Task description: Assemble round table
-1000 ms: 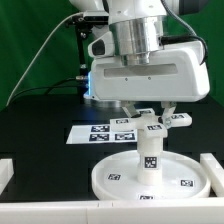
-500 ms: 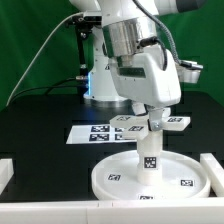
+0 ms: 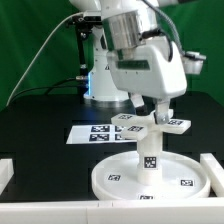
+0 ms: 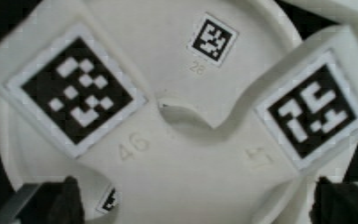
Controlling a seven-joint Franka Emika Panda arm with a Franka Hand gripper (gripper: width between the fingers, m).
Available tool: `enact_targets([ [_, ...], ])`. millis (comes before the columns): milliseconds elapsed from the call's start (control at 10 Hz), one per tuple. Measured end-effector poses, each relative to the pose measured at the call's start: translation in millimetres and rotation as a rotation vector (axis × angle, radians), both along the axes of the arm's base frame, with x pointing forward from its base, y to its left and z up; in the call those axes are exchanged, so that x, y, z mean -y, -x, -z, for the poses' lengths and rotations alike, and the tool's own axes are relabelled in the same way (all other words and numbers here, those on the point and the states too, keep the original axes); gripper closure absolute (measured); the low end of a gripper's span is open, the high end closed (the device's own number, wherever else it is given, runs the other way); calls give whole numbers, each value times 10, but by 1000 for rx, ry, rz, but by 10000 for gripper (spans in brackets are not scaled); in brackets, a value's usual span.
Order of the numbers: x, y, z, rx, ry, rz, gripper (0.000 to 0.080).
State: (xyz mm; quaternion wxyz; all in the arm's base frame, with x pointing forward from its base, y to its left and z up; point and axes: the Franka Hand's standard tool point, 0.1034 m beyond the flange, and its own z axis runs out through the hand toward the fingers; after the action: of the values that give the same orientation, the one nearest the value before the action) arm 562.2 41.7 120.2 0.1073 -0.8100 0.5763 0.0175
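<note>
We are holding the gripper (image 3: 148,108) directly above the cross-shaped base (image 3: 152,123), which is sitting atop the upright post (image 3: 150,150) on the round disc (image 3: 112,176). Whether our fingers are clamping the base, we cannot tell.

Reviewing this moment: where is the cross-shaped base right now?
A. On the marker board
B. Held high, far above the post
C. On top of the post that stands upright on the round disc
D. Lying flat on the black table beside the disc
C: in the exterior view the cross-shaped base sits atop the post, which stands upright on the round disc, with the tool just above it.
</note>
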Motion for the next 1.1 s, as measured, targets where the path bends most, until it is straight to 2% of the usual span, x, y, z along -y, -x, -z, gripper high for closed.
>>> enact_targets([
  [200,-17,-31,-117,29,3,-105,152],
  [400,51,-26,-87,91,22,-400,150],
  [600,-40,-3,-65,85,50,-686,150],
  [900,-34,-4,-63,124,68,-888,150],
  [1000,-21,-5,-59,135,92,-1013,150],
  [1100,-10,-17,-50,134,137,-1175,150],
])
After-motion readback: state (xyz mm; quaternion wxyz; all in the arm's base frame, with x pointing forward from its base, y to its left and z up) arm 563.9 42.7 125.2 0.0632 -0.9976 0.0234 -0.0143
